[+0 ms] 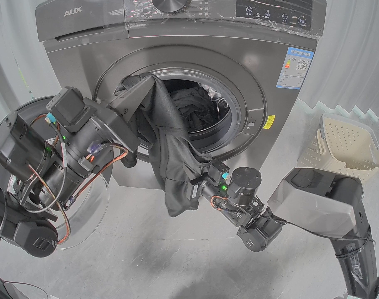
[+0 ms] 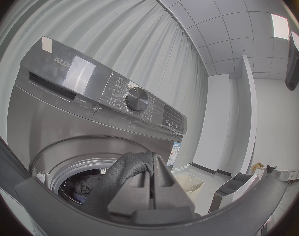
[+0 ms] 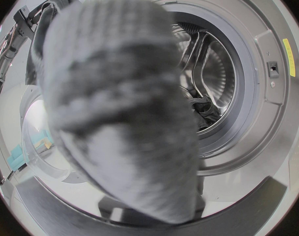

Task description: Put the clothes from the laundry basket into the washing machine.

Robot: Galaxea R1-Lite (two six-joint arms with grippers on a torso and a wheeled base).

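Judged from how things lie, the task has only begun. At the left, the round glass-fronted door [image 1: 89,208] of the grey front-loading washing machine [image 1: 256,63] hangs wide open. Beside it the left gripper [image 1: 148,83] is held up at the upper left rim of the porthole. Its jaws are pressed together, with the top fold of a dark grey mesh garment [image 1: 168,146] pinched between them and draped over them. From that hold the garment hangs down across the left half of the opening and out over the lower rim, so most of it is outside the drum. Behind it, a heap of dark clothes [image 1: 195,104] still lies inside the steel drum, so that part of the unloading is still to do. Lower and to the right, the right gripper [image 1: 200,178] is buried in the garment's hanging lower part. The cloth covers it, so I cannot tell whether it grips the fabric or only props it up. Far right, the cream perforated plastic laundry basket [image 1: 351,146] stands on the floor well apart from the machine, and the part of its inside that shows holds nothing. What seems left is to put this garment in the basket and take out the rest.
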